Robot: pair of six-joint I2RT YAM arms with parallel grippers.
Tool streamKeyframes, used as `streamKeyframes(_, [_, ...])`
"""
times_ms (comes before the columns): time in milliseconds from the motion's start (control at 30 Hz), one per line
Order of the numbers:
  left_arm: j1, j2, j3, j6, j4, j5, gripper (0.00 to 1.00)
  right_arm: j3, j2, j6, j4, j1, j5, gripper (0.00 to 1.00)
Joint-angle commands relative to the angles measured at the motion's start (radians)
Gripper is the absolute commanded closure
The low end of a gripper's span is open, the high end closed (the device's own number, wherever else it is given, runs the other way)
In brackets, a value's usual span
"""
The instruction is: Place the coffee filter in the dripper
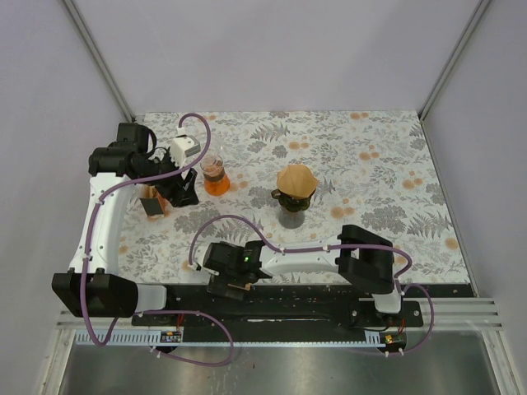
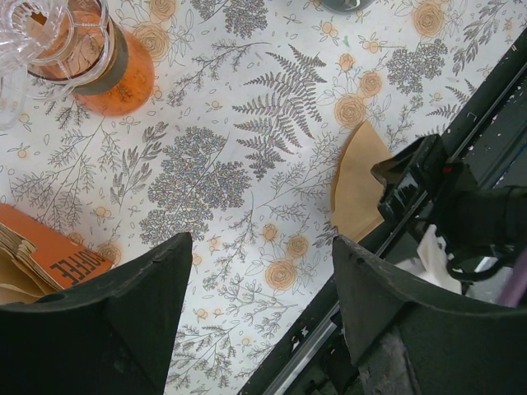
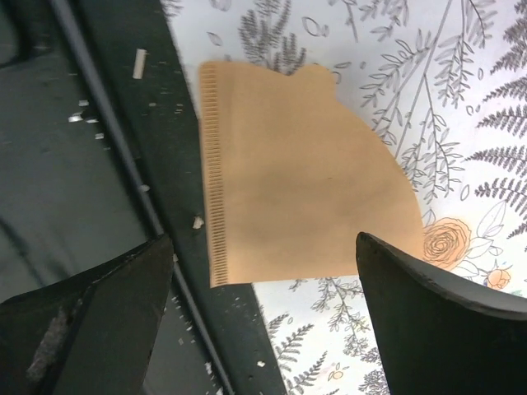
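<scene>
The dark dripper [image 1: 293, 203] stands mid-table on its round base, with a brown paper filter [image 1: 296, 178] sitting in its top. A second flat brown filter [image 3: 305, 197] lies half on the floral cloth, half on the black rail at the table's near edge. It also shows in the left wrist view [image 2: 356, 183]. My right gripper [image 3: 263, 247] hovers open just above that filter's near edge, holding nothing; in the top view it is at the near edge [image 1: 228, 286]. My left gripper [image 2: 259, 247] is open and empty, at the left of the table [image 1: 183, 196].
A glass flask of orange liquid [image 1: 216, 177] stands left of the dripper and also shows in the left wrist view [image 2: 99, 62]. An orange pack of coffee filters [image 1: 153, 202] lies beside my left gripper, also seen in the left wrist view [image 2: 58, 255]. The black mounting rail [image 1: 313, 296] runs along the near edge.
</scene>
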Motion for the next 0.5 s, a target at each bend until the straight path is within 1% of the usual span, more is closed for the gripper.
streamKeyframes(0, [0.003, -0.017, 0.038, 0.017, 0.003, 0.041, 0.28, -0.001, 0.04, 0.032, 0.029, -0.006, 0.118, 0.01])
streamKeyframes(33, [0.003, -0.016, 0.04, 0.017, 0.003, 0.041, 0.28, -0.001, 0.054, 0.031, 0.035, -0.006, 0.11, 0.01])
streamKeyframes(167, [0.003, -0.008, 0.046, 0.02, 0.003, 0.041, 0.28, 0.002, 0.088, 0.015, 0.026, -0.005, 0.101, 0.07])
streamKeyframes(267, [0.003, -0.005, 0.046, 0.02, 0.003, 0.041, 0.28, -0.003, 0.093, 0.014, 0.021, -0.005, 0.099, 0.17])
streamKeyframes(333, [0.003, -0.003, 0.046, 0.019, 0.003, 0.044, 0.28, -0.003, 0.091, 0.015, 0.014, -0.005, 0.096, 0.3])
streamKeyframes(367, [0.003, 0.0, 0.049, 0.02, 0.003, 0.044, 0.28, -0.003, 0.091, 0.017, 0.012, -0.005, 0.095, 0.39])
streamKeyframes(400, [0.003, -0.002, 0.046, 0.02, 0.003, 0.046, 0.28, -0.003, 0.09, 0.017, 0.007, -0.005, 0.095, 0.5])
streamKeyframes(467, [0.003, 0.0, 0.047, 0.02, 0.003, 0.046, 0.28, -0.001, 0.088, 0.02, -0.002, -0.005, 0.093, 0.69])
